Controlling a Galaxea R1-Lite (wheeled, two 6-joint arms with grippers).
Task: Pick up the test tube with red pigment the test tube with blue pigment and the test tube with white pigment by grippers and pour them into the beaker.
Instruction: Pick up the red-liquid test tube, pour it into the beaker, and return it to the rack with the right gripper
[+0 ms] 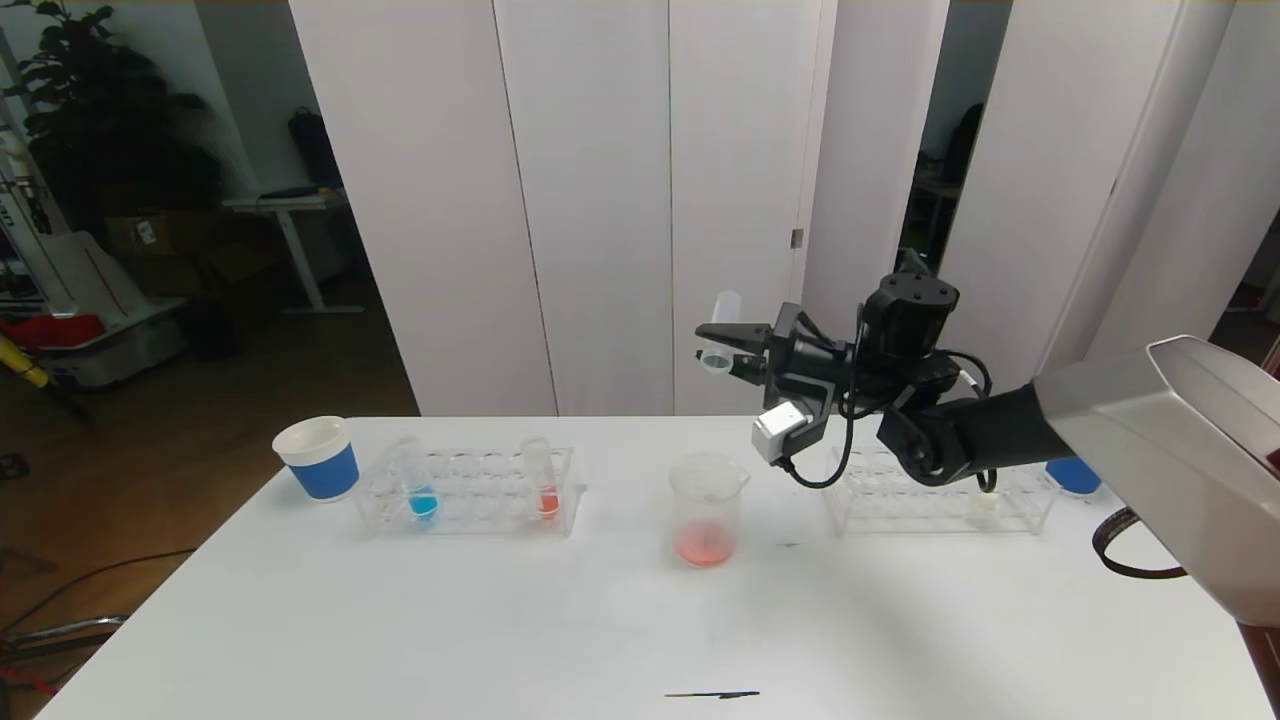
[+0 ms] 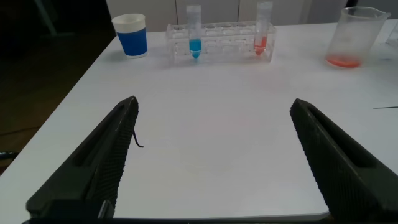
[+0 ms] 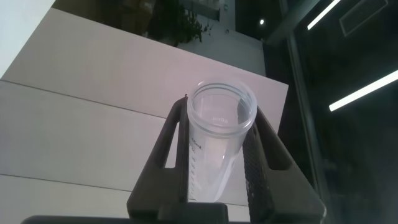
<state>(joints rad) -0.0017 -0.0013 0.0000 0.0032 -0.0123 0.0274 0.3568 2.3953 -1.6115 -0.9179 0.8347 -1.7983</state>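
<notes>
My right gripper (image 1: 708,343) (image 3: 221,109) is shut on a clear test tube (image 1: 722,325) (image 3: 219,140), held tilted in the air above and just right of the beaker (image 1: 708,510) (image 2: 354,37). The held tube looks empty. A shallow layer of red liquid lies in the beaker. In the left rack (image 1: 470,505) stand the test tube with blue pigment (image 1: 421,495) (image 2: 194,37) and the test tube with red pigment (image 1: 545,490) (image 2: 261,34). The test tube with white pigment (image 1: 985,505) shows partly behind my right arm in the right rack (image 1: 930,505). My left gripper (image 2: 214,101) hangs open and empty low over the table's near left.
A white-and-blue paper cup (image 1: 318,458) (image 2: 132,35) stands left of the left rack. Another blue cup (image 1: 1072,475) peeks out behind my right arm. A thin dark pen (image 1: 712,694) lies by the table's front edge. White wall panels rise behind the table.
</notes>
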